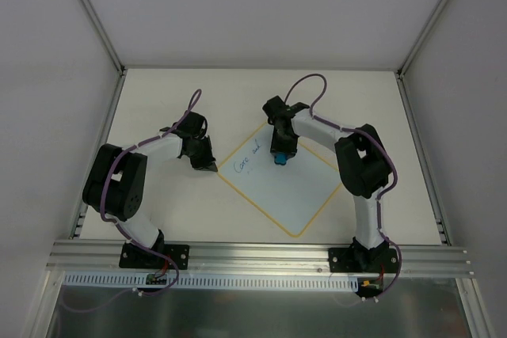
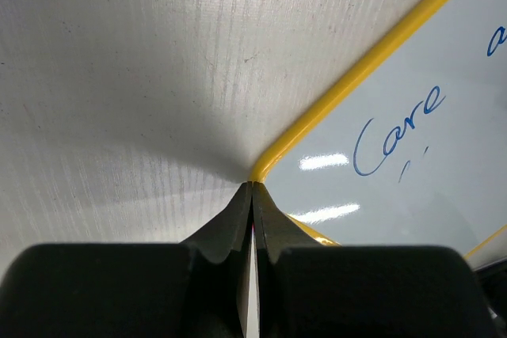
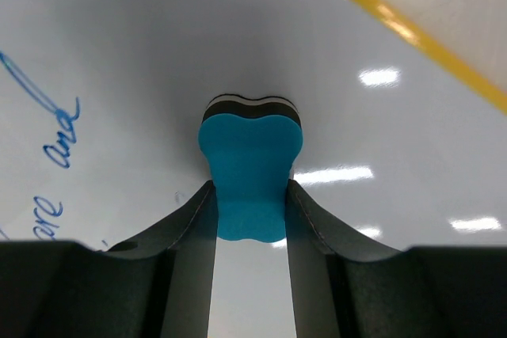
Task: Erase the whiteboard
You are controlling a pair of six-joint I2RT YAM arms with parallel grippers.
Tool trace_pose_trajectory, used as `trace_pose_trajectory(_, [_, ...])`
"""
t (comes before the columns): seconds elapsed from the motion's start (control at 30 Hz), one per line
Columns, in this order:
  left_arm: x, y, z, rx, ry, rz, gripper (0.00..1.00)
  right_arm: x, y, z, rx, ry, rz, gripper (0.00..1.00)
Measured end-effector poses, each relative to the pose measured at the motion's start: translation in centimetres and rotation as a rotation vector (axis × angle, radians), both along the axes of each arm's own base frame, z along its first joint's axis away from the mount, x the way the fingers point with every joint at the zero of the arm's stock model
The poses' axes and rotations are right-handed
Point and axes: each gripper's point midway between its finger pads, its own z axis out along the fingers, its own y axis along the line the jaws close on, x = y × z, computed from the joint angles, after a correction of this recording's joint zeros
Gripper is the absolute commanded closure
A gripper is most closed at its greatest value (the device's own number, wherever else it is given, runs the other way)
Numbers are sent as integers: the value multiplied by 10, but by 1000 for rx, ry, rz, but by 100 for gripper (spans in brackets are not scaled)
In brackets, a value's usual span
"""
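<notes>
White-walled enclosure, cream tabletop (image 1: 158, 219). Lying diamond-wise at table centre: whiteboard (image 1: 295, 197), yellow border (image 2: 372, 61), blue handwriting (image 1: 247, 160) toward its 10 o'clock edge. Right gripper (image 1: 281, 153) over the board's upper half, at 3 o'clock from the handwriting; fingers partway apart, clamped on both sides of a blue eraser (image 3: 249, 176), dark felt end down at the board surface. Left gripper (image 2: 252, 187) at the board's 9 o'clock corner; fingers pressed fully together, nothing between them, tips touching the yellow border right at the rounded corner.
</notes>
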Motion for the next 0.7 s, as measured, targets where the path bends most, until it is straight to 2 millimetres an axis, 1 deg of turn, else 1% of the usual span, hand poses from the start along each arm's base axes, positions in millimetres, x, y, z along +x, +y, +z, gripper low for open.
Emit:
trace_pose_trajectory(0.07, [0,0,0,-1,0,0,100,9,-12,1,-12,-3,-18,100])
trace_pose_trajectory(0.1, [0,0,0,-1,0,0,100,10,-14,1,-16,-4,-16,100])
trace_pose_trajectory(0.2, [0,0,0,-1,0,-1,100,10,-10,1,-29,-2,16,100])
trace_pose_trajectory(0.27, [0,0,0,-2,1,-1,100,7,-2,1,-30,-4,44,100])
trace_pose_trajectory(0.33, [0,0,0,-2,1,-1,100,0,12,0,-27,-4,81,100])
trace_pose_trajectory(0.4, [0,0,0,-2,1,-1,100,-11,31,0,-19,-5,131,100])
trace_pose_trajectory(0.5, [-1,0,0,-2,2,-1,100,-37,68,0,10,6,228,100])
trace_pose_trajectory(0.6, [-1,0,0,-2,3,-1,100,-59,97,0,41,22,305,100])
trace_pose_trajectory(0.63, [-1,0,0,-1,4,-1,100,-65,104,0,51,27,325,100])
trace_pose_trajectory(0.7, [-1,0,0,-1,5,-1,100,-72,112,0,59,31,343,100])
